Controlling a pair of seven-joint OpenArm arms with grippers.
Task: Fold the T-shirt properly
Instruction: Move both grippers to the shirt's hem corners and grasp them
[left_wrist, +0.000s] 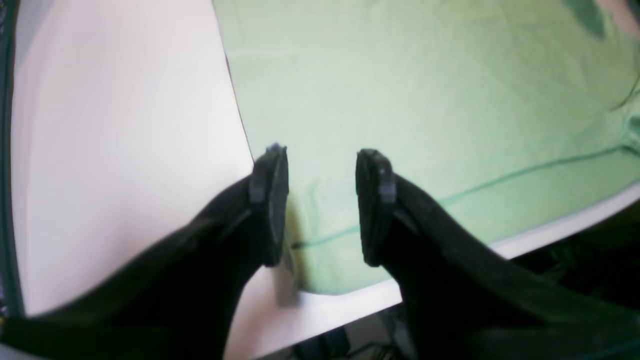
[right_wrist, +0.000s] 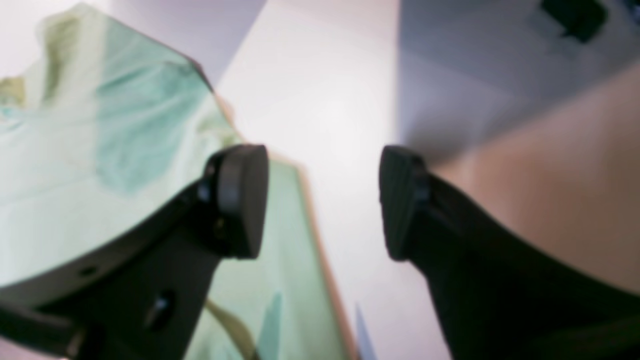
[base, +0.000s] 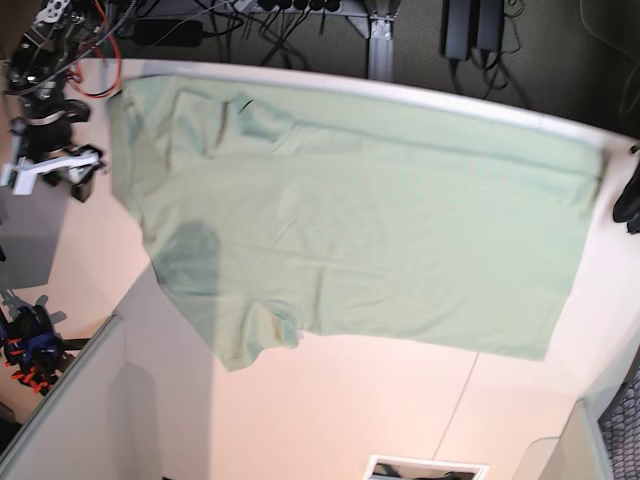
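Observation:
The T-shirt is pale mint green and lies spread flat across the white table, with its hem toward the right and its sleeves toward the left. My left gripper is open and hovers over the T-shirt's hem corner near the table edge, nothing between its fingers. In the base view only a dark bit of the left gripper shows at the right edge. My right gripper is open over bare table just beside the T-shirt's edge. In the base view the right gripper sits at the far left by a sleeve.
Cables and power bricks hang behind the table's far edge. A grey panel stands at the lower left, with an orange and blue clamp beside it. A white-framed opening sits at the bottom edge.

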